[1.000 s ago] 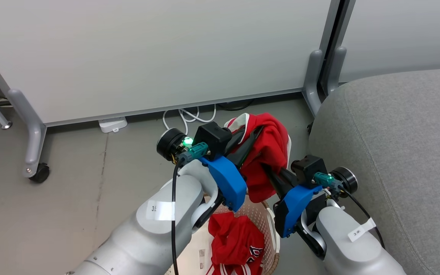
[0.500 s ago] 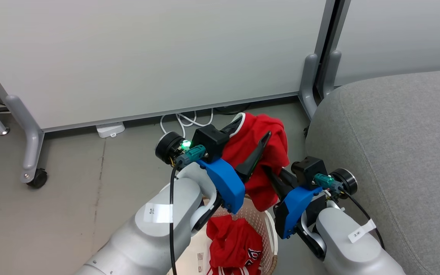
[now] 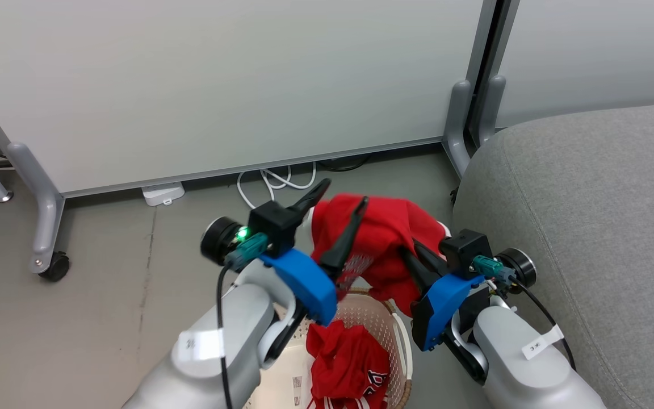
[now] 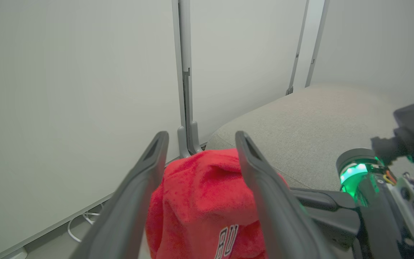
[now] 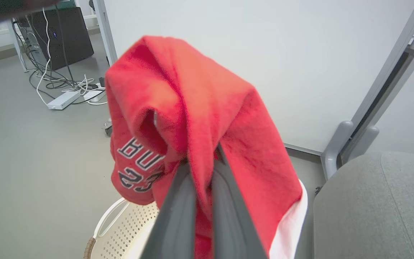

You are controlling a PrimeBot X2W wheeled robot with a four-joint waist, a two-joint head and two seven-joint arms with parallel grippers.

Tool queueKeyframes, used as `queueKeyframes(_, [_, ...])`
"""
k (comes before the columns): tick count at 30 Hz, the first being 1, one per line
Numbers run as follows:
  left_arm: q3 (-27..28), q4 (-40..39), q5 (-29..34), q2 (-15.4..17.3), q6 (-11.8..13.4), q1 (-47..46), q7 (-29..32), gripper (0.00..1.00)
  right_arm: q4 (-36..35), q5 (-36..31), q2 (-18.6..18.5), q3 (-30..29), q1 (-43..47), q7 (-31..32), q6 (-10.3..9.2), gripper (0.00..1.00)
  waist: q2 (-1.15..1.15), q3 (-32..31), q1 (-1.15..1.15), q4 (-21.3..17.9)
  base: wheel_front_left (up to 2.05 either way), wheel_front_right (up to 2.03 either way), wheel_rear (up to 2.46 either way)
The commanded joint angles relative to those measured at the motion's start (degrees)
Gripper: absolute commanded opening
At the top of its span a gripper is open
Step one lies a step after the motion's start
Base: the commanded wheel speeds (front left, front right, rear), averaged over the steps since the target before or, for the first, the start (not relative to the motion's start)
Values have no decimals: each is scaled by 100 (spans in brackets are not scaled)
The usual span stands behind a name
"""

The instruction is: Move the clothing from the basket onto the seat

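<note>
Right gripper is clamped shut on a bright red jersey. In the right wrist view its two dark fingers rise pressed together with a fold of the fabric pinched between them, and the rest of the garment drapes over and around their tips. Dark lettering edged in white, reading "BU" above "23", shows on the hanging side, and a white trim band lies along the lower right edge. Left gripper stands wide open and grips nothing. From the left wrist view its fingers spread apart with the top of the same jersey bunched between and beyond them; whether either finger touches the cloth cannot be told. The held jersey hangs in the air above the far end of the cream perforated laundry basket, just beside the rounded corner of the light grey sofa seat and not resting on it. A second red garment lies crumpled inside the basket, with white stripes and a bit of lettering visible. Behind stands a pale partition panel on grey feet, with white cables on the grey floor at its base.
</note>
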Motion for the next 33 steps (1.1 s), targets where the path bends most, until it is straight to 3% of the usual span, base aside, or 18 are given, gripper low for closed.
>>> queueKeyframes(1, [154,-164,116,87,51,208,-27,100,-48,-27,-14,-40,53,-33,1,0,0,4,0,0,0,0,0])
queueKeyframes(12, [1488,-1364,1151,380,274,1792,-24,100,-236,-165,-14,-255,225,-37,1,0,0,26,0,21,0,0,0])
queueKeyframes(24, [2718,-1774,1784,236,97,2998,-23,100,-320,-146,-13,-250,377,-37,1,0,0,-24,0,26,0,0,0])
queueKeyframes(33, [3147,-1841,2083,64,-68,3207,-23,100,-363,-141,-13,-330,417,-38,1,0,0,-15,0,35,0,0,0])
